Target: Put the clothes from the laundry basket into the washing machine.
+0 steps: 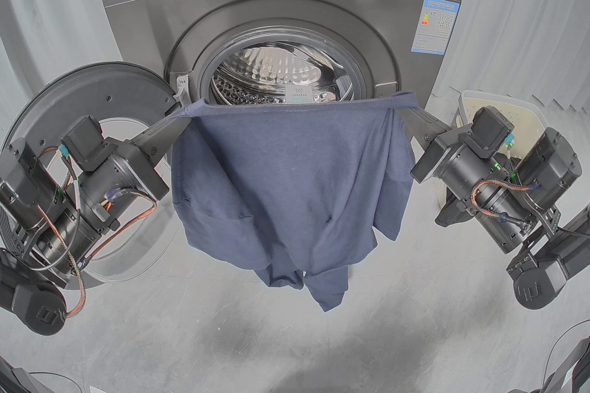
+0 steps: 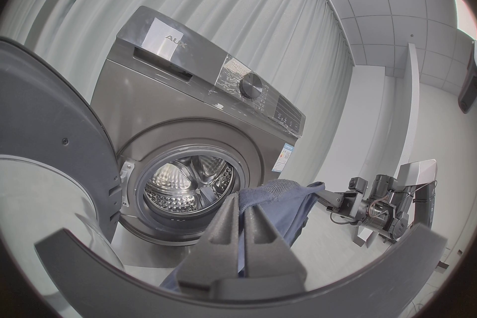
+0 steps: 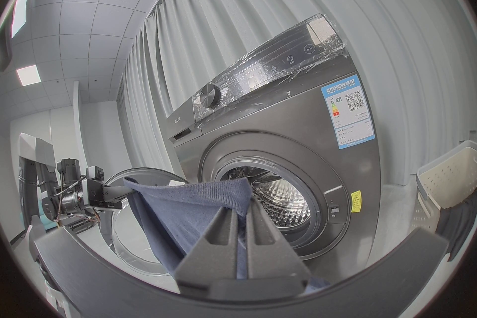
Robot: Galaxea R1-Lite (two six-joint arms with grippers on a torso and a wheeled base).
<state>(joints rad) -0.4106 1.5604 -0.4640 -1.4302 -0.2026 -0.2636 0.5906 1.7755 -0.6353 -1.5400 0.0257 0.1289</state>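
shirt (image 1: 289,179) in left end effector (image 1: 179,115), right end effector (image 1: 405,108), cloth (image 3: 454,227) over basket (image 3: 447,174)

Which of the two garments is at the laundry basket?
The dark one, hanging from the white basket; the blue one is held stretched between the left gripper and right gripper.

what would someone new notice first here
A dark blue T-shirt hangs stretched between the left tool and the right tool, each shut on an upper corner. Right behind it stands the grey front-loading washing machine, its round door swung open to the robot's left and its shiny steel drum showing.
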